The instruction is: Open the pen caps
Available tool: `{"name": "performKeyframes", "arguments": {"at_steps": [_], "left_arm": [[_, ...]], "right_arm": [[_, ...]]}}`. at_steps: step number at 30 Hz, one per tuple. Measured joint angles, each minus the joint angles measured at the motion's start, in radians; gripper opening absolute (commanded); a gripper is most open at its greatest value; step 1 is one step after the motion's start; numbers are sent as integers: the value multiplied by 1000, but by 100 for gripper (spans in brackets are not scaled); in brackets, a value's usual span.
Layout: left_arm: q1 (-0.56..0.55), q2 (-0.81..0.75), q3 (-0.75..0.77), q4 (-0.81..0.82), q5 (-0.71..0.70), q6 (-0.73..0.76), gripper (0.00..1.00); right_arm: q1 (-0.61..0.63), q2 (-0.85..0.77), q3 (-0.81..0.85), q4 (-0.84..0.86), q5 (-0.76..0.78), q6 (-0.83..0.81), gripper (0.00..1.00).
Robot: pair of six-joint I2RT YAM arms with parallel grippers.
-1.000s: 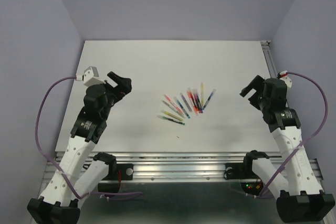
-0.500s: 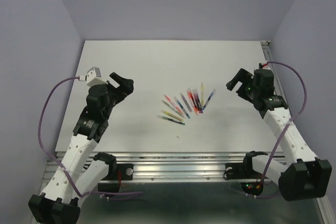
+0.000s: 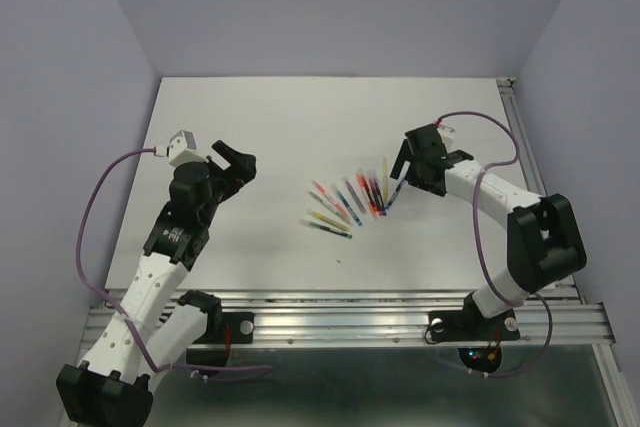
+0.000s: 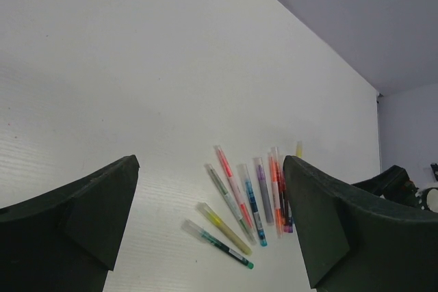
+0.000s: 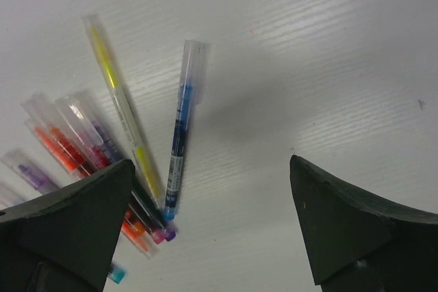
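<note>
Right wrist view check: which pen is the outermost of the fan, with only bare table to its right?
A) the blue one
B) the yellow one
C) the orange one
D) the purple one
A: the blue pen lies at the fan's right edge, just past the yellow pen, with its clear cap on.
</note>
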Motion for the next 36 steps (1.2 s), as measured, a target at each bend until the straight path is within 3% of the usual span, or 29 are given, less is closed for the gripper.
{"name": "performKeyframes", "arguments": {"at_steps": [4,7,11,20,26,31,36], "left_arm": [[0,0,0,1,-3,-4,99],[0,-2,0,1,-6,-6,99],[0,-4,0,1,-10,-9,99],[0,-3,0,1,-10,-10,99],[0,-3,0,1,-10,-10,99],[0,-3,0,1,-10,-10,99],[0,-3,0,1,-10,-10,99]], "right_arm": [[31,109,64,-31,72,26,98],[48,165,96,-46,119,35,86],[59,208,113,-55,147,46,79],[63,259,113,-45,130,43,65],[67,263,113,-22,115,41,63],[71,264,113,-21,103,34,50],[74,264,105,-14,82,34,47]]}}
